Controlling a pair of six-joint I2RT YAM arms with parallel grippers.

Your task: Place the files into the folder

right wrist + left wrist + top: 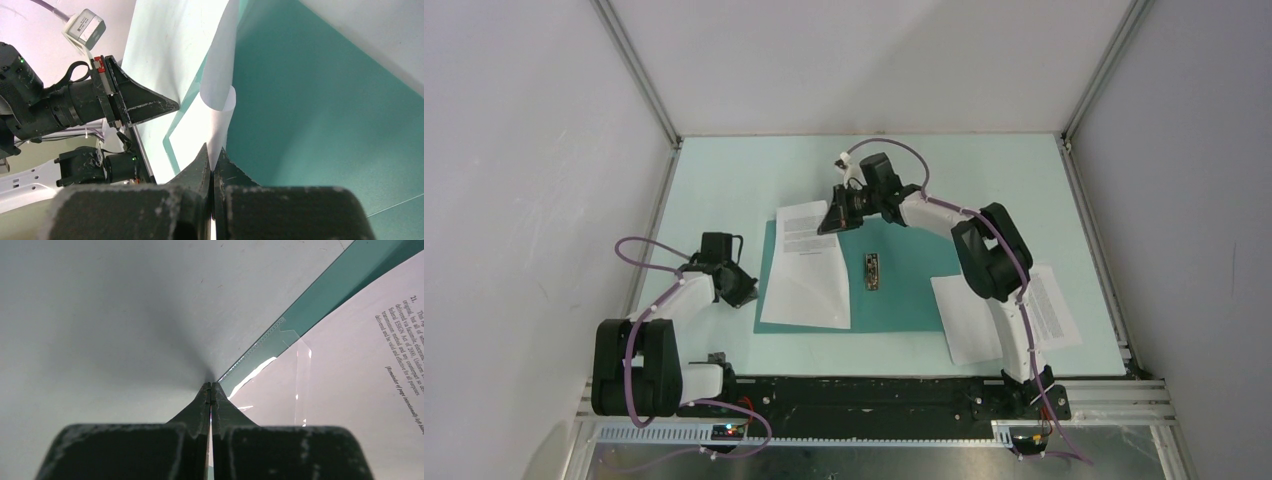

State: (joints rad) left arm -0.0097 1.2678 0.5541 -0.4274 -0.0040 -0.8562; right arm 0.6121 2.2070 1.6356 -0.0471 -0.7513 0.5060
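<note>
The right pincer [212, 157] gripped the right edge of the sheet [809, 285] lying lengthwise on the folder [904, 300]; the left pincer [211, 387] was closed at the folder's left edge.

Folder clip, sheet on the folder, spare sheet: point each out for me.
folder clip [873, 271], top view, its middle.
sheet on the folder [809, 288], top view, blank lower half.
spare sheet [962, 320], top view, its bare left part.
</note>
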